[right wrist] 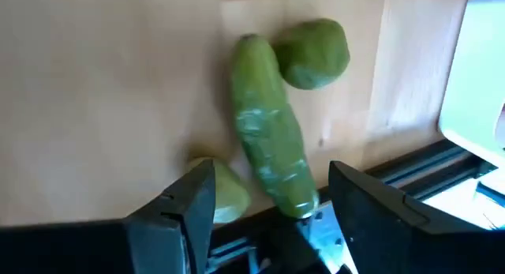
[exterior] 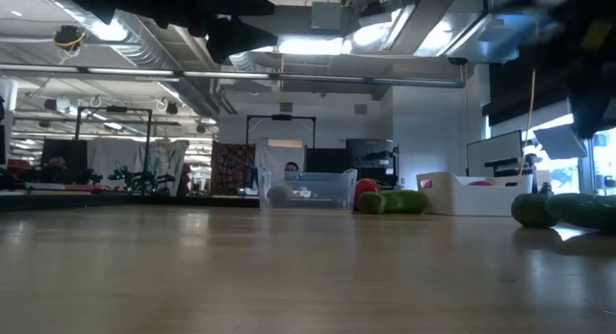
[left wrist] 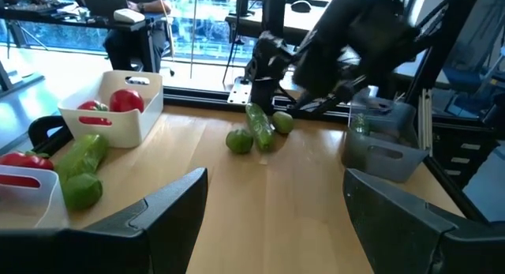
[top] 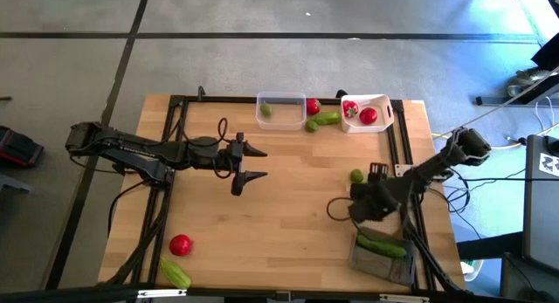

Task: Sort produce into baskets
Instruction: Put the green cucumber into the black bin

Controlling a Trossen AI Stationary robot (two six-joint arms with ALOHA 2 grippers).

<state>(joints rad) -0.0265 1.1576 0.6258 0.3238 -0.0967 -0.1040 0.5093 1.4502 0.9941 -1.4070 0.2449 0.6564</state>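
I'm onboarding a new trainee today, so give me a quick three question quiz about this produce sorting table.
1. True or false: the white basket holds red pieces.
2. Which basket has a cucumber in it? A clear, B white, C dark grey.
3. Fill in: the right tool hangs over a ___ lying on the table between two round green fruits.

Key: 1 true. 2 C, the dark grey basket. 3 cucumber.
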